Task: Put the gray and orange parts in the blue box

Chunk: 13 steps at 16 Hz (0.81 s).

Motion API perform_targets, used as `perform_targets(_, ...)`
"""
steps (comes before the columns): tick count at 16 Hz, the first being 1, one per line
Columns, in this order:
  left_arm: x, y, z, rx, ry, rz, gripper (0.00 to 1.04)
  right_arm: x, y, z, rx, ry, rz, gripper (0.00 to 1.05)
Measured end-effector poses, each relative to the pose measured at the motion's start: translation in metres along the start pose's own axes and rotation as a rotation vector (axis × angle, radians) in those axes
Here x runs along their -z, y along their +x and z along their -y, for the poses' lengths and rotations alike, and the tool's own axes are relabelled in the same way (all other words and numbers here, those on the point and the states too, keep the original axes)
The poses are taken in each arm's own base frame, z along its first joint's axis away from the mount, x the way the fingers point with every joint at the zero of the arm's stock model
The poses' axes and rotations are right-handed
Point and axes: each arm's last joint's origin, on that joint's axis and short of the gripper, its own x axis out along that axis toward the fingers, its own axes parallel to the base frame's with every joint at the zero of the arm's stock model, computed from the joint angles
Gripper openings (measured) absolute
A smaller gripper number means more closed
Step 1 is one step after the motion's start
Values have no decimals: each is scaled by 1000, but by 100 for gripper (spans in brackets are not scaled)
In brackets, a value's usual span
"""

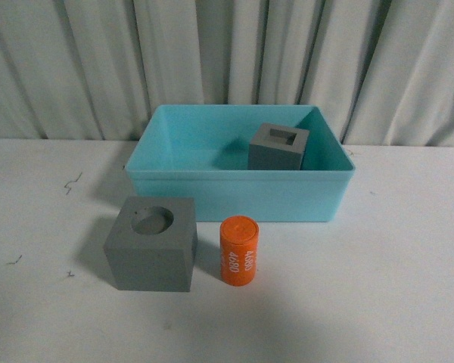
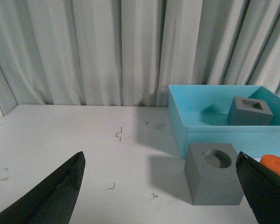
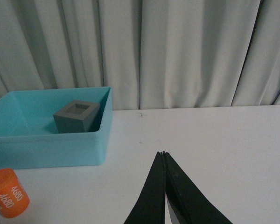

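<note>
Sides of the stiff-looking round-recess gray cube [image 1: 151, 246] are being favoured for grasping; left end effector [image 2: 159, 156] is being held spread, right end effector [image 3: 164, 154] pinched together.

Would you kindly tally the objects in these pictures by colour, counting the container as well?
Blue: 1, the light blue rectangular plastic tub.
Gray: 2, the matte gray cube with a round recess in front of the tub and the matte gray cube with a square recess inside it.
Orange: 1, the small orange cylinder with white digits.
Total: 4.
</note>
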Motion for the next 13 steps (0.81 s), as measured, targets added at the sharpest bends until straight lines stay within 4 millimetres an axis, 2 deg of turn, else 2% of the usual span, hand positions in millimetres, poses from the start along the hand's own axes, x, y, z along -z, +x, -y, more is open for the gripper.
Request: perform_targets(13,0,0,0,0,0,0,98,-5,-23,0,0,0,16,2)
